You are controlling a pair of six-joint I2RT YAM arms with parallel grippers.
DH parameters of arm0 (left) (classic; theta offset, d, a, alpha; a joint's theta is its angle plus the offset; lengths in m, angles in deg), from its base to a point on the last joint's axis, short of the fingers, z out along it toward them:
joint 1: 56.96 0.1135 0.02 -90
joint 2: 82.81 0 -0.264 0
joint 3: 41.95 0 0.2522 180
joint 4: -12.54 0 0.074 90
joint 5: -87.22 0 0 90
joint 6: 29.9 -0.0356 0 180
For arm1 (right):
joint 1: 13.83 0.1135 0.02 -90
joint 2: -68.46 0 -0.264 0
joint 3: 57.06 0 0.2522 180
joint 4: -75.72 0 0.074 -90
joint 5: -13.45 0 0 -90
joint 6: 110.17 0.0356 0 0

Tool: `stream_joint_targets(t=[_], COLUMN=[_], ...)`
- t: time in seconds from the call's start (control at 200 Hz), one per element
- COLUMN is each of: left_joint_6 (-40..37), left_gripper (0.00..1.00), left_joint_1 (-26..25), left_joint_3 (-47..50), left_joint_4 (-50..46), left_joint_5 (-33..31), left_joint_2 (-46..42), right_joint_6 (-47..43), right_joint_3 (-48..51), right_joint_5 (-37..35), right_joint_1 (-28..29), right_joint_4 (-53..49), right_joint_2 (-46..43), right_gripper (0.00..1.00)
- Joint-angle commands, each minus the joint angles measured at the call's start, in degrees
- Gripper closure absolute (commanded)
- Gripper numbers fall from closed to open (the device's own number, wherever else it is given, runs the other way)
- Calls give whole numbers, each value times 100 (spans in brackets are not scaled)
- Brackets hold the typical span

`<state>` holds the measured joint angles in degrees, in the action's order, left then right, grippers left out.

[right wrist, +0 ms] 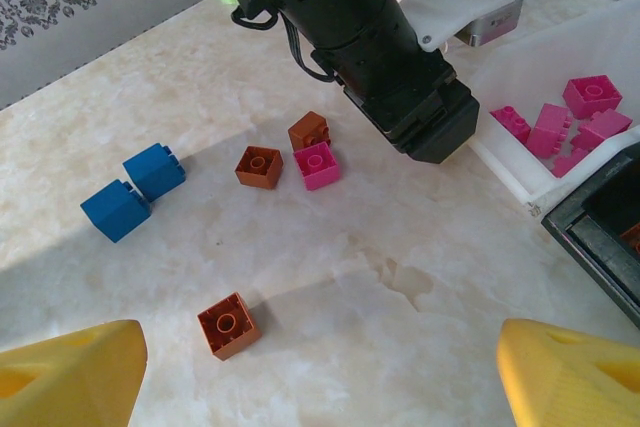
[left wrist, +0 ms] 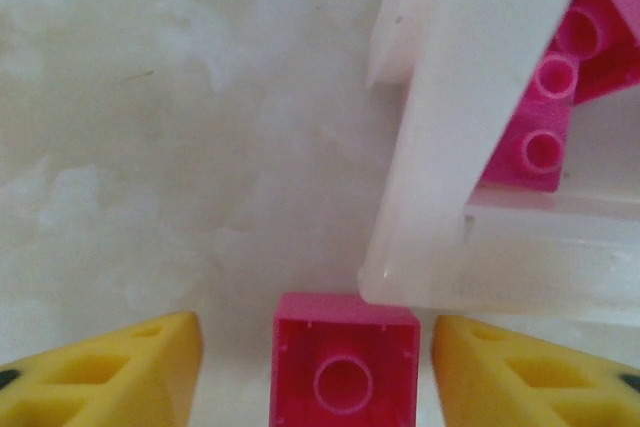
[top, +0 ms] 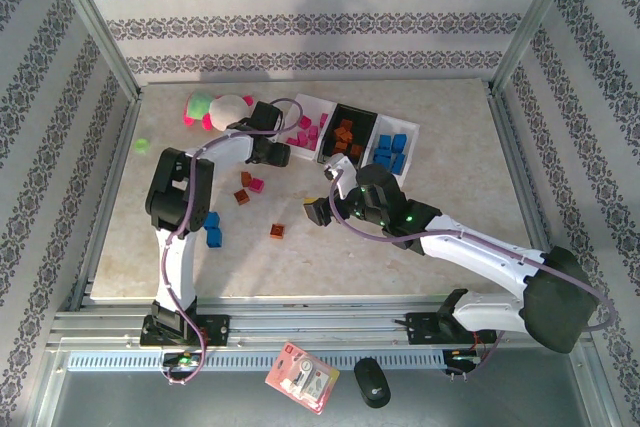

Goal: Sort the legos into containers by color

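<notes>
Left gripper (left wrist: 316,347) straddles a pink lego (left wrist: 345,362) without touching it; right gripper (right wrist: 320,347) spread wide, empty.

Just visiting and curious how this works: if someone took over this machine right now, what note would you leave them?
Left claw: open around a loose pink brick beside the left white tray corner, not yet gripping it.
Right claw: open, empty, above the table.
Done: sorted pink bricks in the left white tray, sorted orange-brown bricks in the black tray, sorted blue bricks in the right white tray.
Left: on the table, two blue bricks, three orange-brown bricks, one pink brick, plus the one at the left claw.
</notes>
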<state>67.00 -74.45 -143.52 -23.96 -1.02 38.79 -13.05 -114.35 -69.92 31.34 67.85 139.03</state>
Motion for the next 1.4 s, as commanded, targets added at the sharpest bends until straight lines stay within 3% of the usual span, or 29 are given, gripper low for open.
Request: stream_joint_targets(t=[0.0, 0.23, 0.63, 0.924, 1.129, 1.394], left_joint_6=[93, 108, 497, 725, 679, 483], left_gripper=[46, 67, 68, 69, 70, 69], left_joint_1=[81, 81, 79, -177, -450, -458], left_joint_3=[-222, -180, 694, 571, -315, -2239], left_joint_4=[-258, -289, -396, -259, -79, -692], left_joint_5=[98, -54, -228, -71, 43, 38], left_joint_2=[92, -84, -1211, -1871, -1374, 139], right_joint_6=[-67, -79, -67, -33, -30, -28], right_joint_3=[-158, -187, -147, -97, -104, -16], right_joint_5=[30, -52, -57, -53, -74, -172], right_joint_1=[54, 54, 55, 55, 54, 29], right_joint_4=[162, 79, 112, 262, 267, 245], right_joint_2=[72, -66, -157, -175, -207, -271], right_gripper=[10, 10, 10, 10, 10, 10])
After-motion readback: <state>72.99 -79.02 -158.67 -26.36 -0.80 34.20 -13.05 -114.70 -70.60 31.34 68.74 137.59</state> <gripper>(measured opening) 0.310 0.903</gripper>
